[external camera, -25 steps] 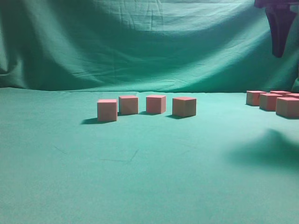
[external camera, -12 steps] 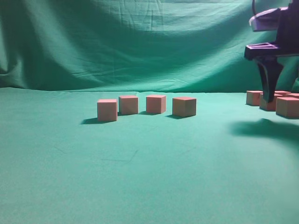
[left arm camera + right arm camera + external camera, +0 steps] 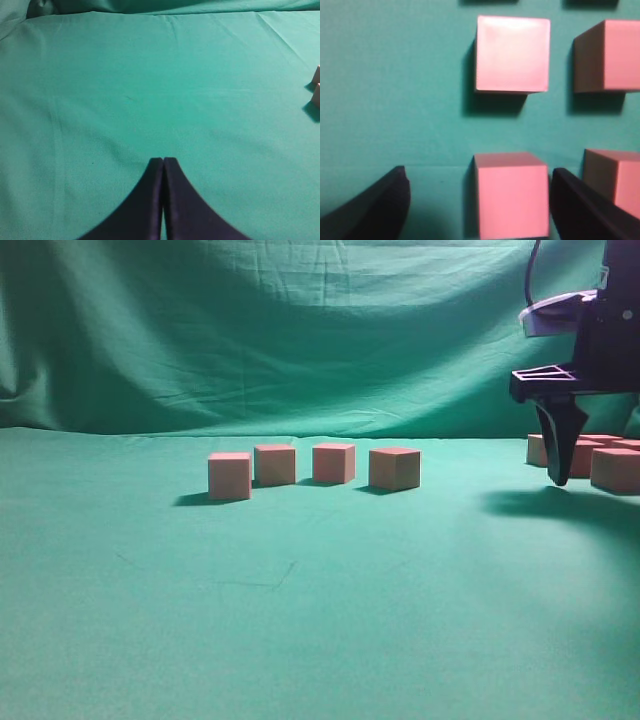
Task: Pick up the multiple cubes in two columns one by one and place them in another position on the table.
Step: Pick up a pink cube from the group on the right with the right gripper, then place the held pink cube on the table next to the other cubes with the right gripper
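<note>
We see matt, smooth-faced pink cubes (image 3: pixel 394 468) on the table (image 3: pixel 300 600), covered in soft, faintly creased green cloth; the right gripper (image 3: pixel 475 200) looks matt black.

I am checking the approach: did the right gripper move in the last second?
Yes. The right gripper came down from the top edge, slightly leftward, to the level of the right cubes. The four middle cubes did not move.

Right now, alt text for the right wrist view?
Open right tool straddles a pink cube on the green table, one finger on each side, not touching it. Another cube sits beyond, with two more cubes cut off at the right edge.
</note>
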